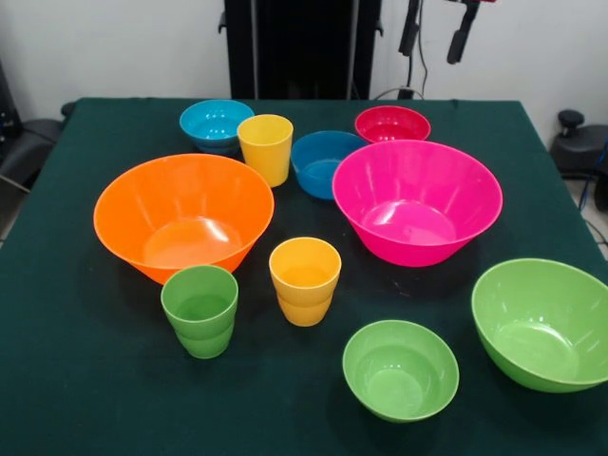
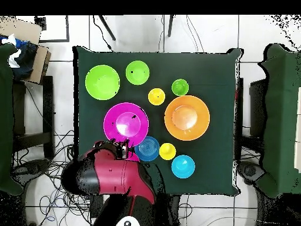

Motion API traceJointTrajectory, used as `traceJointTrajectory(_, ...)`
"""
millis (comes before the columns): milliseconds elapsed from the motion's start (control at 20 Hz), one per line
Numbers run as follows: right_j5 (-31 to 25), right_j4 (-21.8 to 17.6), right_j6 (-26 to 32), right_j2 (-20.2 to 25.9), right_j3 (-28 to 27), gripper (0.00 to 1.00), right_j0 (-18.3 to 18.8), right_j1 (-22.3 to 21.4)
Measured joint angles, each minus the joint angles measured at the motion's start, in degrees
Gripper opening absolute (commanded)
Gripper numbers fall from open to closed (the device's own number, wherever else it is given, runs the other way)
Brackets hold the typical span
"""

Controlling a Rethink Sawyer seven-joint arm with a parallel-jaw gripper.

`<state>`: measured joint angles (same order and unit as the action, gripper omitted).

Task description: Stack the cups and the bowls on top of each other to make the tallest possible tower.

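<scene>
All lie apart on the dark green table (image 1: 85, 380), nothing stacked. Front view: large orange bowl (image 1: 183, 214), large hot pink bowl (image 1: 416, 199), large lime green bowl (image 1: 543, 323), small lime green bowl (image 1: 400, 369). At the back are the light blue bowl (image 1: 216, 122), darker blue bowl (image 1: 323, 163) and red-pink bowl (image 1: 392, 123). The yellow cup (image 1: 265, 147), orange-yellow cup (image 1: 304, 278) and green cup (image 1: 199, 309) stand upright. My gripper (image 1: 438, 33) hangs open and empty high above the red-pink bowl. Overhead, the gripper (image 2: 120, 146) and arm hide most of that bowl.
The robot's black pedestal (image 1: 299, 47) stands behind the table's far edge. Overhead, other green-covered tables stand on both sides of the table, a cardboard box (image 2: 26, 47) is at the upper left, and cables run over the tiled floor.
</scene>
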<state>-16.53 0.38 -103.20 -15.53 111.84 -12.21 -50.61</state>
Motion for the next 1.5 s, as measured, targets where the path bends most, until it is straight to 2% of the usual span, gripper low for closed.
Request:
traceJointTrajectory(600,-0.01,0.22,-1.57,-2.15,-5.38,1.00,0.01,2.69)
traceJointTrajectory(1500,-0.86,0.33,-1.57,-2.68,-13.85,1.00,0.85,6.05)
